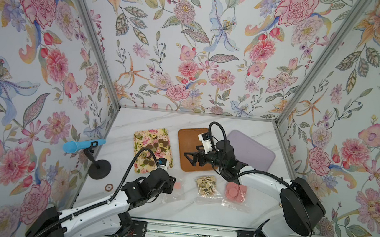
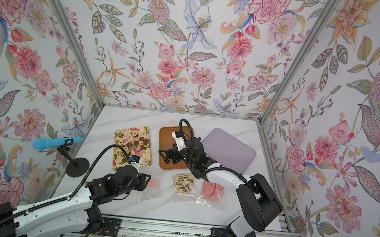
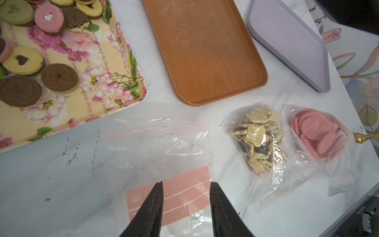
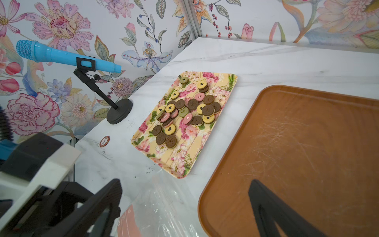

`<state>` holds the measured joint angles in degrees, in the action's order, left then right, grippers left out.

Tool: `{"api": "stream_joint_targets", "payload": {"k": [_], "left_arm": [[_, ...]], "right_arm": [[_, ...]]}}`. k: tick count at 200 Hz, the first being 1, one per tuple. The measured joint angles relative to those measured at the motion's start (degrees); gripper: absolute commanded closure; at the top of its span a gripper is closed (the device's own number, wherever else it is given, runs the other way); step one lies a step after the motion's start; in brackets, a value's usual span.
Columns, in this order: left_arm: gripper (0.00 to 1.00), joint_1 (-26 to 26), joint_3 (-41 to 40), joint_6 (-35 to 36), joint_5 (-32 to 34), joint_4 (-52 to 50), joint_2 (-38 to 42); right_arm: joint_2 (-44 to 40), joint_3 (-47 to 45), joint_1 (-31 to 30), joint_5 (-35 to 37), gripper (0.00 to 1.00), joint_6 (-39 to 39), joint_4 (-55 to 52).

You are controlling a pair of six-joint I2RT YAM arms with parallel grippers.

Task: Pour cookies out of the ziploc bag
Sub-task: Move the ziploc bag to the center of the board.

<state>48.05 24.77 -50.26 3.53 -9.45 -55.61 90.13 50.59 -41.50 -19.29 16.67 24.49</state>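
An empty clear ziploc bag (image 3: 164, 139) with a pink label (image 3: 180, 197) lies flat on the marble table. My left gripper (image 3: 186, 183) hovers over the label, open, its jaws apart with only the bag beneath the gap. Round brown, yellow, pink and green cookies (image 1: 155, 144) lie spread on the floral tray (image 1: 141, 166). Two more ziploc bags lie near the front, one holding beige and dark star cookies (image 1: 206, 184), one holding pink discs (image 1: 236, 191). My right gripper (image 4: 185, 182) stands wide open above the near left edge of the brown tray (image 4: 297, 143), holding nothing.
A lilac tray (image 1: 252, 151) sits to the right of the brown tray. A blue microphone (image 1: 84, 145) on a black stand (image 1: 99, 168) is by the left wall. One loose round piece (image 1: 109, 187) lies near the stand.
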Motion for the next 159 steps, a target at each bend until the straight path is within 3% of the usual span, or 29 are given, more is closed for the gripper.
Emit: {"api": "stream_joint_targets", "payload": {"k": [28,49,99,159], "left_arm": [[0.58,-0.5,1.3,1.8,-4.0,1.6,-11.0],[0.58,-0.4,3.3,2.1,-4.8,-1.7,-15.1],[0.54,-0.2,5.5,1.3,-1.8,-14.9,-15.7],[0.51,-2.2,5.5,-1.7,1.9,-21.0,-14.5]], "right_arm": [[0.0,0.0,0.0,0.0,0.00,0.0,-0.3],[0.0,0.0,0.0,0.0,0.00,0.0,-0.3],[0.0,0.0,0.0,3.4,0.00,0.1,-0.1],[0.0,-5.3,4.0,3.1,0.00,5.8,13.1]]}}
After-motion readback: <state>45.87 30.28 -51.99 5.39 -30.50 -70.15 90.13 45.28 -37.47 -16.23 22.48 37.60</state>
